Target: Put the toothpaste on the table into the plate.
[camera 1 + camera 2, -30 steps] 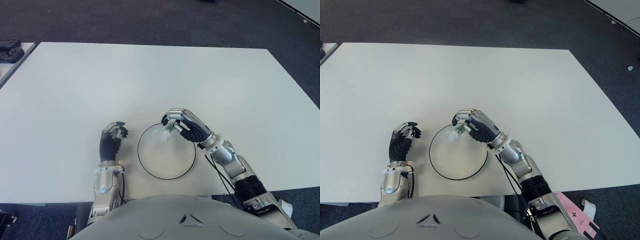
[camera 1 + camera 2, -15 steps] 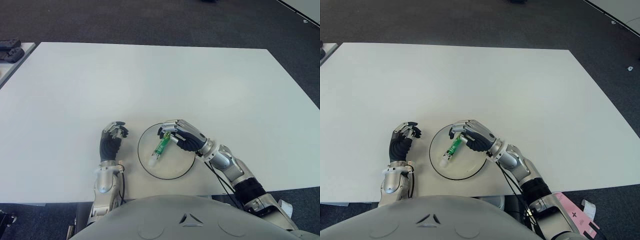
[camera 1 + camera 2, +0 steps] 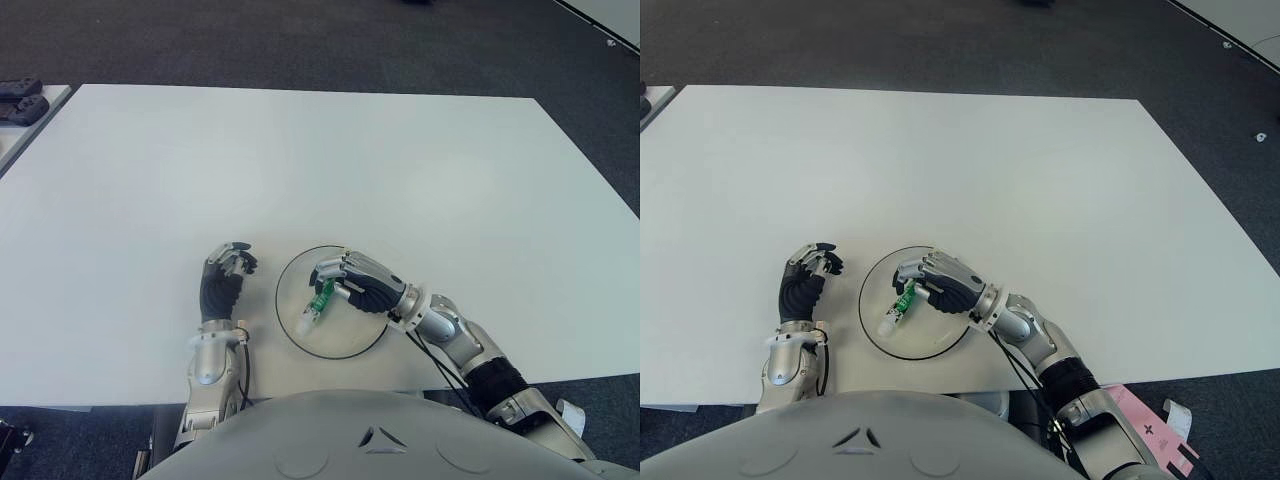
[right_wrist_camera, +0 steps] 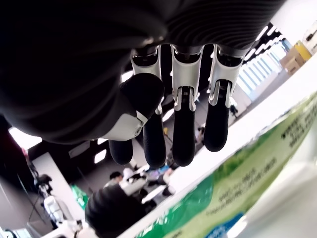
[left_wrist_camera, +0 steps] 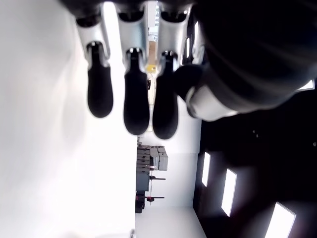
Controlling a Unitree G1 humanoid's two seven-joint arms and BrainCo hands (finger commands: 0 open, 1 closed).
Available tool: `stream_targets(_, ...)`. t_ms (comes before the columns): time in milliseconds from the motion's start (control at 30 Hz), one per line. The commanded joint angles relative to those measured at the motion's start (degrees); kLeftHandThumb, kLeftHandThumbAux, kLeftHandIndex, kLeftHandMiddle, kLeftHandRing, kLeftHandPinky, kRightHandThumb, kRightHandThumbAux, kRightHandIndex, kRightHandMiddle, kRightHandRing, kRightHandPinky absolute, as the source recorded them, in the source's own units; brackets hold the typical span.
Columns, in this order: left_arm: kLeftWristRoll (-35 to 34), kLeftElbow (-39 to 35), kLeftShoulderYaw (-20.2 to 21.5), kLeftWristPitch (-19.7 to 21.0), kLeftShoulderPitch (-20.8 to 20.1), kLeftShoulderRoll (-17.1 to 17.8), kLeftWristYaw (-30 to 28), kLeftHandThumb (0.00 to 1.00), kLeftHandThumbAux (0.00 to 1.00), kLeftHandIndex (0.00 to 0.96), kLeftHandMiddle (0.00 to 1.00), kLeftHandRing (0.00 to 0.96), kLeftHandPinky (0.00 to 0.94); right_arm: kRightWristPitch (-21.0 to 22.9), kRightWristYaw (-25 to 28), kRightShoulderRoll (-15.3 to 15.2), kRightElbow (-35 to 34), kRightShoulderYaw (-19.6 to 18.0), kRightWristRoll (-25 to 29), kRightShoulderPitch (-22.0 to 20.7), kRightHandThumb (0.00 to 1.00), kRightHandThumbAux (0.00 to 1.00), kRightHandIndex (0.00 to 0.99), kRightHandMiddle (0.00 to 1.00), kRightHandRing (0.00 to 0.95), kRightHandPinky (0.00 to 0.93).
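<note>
The toothpaste [image 3: 318, 302] is a green and white tube with a white cap. It lies inside the plate [image 3: 331, 354], a clear round dish with a dark rim near the table's front edge. My right hand [image 3: 350, 282] hovers over the tube's upper end. In the right wrist view its fingers [image 4: 184, 130] hang loosely extended above the toothpaste [image 4: 233, 203] with nothing pinched between them and the thumb. My left hand [image 3: 226, 278] shows to the left of the plate, fingers [image 5: 134, 99] curled and holding nothing.
The white table [image 3: 300, 160] stretches far beyond the plate. Dark objects [image 3: 18, 100] lie on a separate surface at the far left. Dark carpet surrounds the table, and its front edge runs just in front of the plate.
The right hand carried the tube down over the plate and laid it there. The hand has since slid left and lower over the tube. The left hand has not moved.
</note>
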Motion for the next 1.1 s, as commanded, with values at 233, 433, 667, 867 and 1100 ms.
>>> stream_targets(233,-0.2,2.8,-0.1,1.5,0.2,-1.1,0.2,0.700,0.719,0.430,0.580,0.573,0.546,1.7,-0.6,-0.2,2.3,0.2,-3.8,-0.8,1.000,0.666,0.431,0.439,0.457,0.502)
stream_targets(433,0.1,2.3,-0.2,2.1,0.4,-1.2,0.6,0.700,0.719,0.430,0.580,0.574,0.552,1.8,-2.0,0.2,3.0,0.1,-4.4,-0.9,1.000,0.666,0.435,0.451,0.455,0.479)
stream_targets(667,-0.5,2.6,-0.1,1.8,0.4,-1.3,0.2,0.701,0.719,0.430,0.579,0.570,0.546,3.2,-4.1,1.3,3.6,-0.9,-4.0,-0.1,1.000,0.666,0.455,0.447,0.447,0.471)
stream_targets(867,-1.0,3.1,0.1,1.5,0.1,-1.3,0.1,0.702,0.719,0.431,0.580,0.570,0.547,6.2,-3.4,1.8,3.3,-2.8,0.3,0.1,1.000,0.666,0.474,0.433,0.433,0.476)
stream_targets(1100,-0.6,3.7,0.3,1.3,-0.3,-1.2,0.8,0.703,0.718,0.431,0.580,0.566,0.546,7.6,-3.2,2.6,3.2,-6.2,6.3,-0.2,1.000,0.665,0.456,0.438,0.443,0.485)
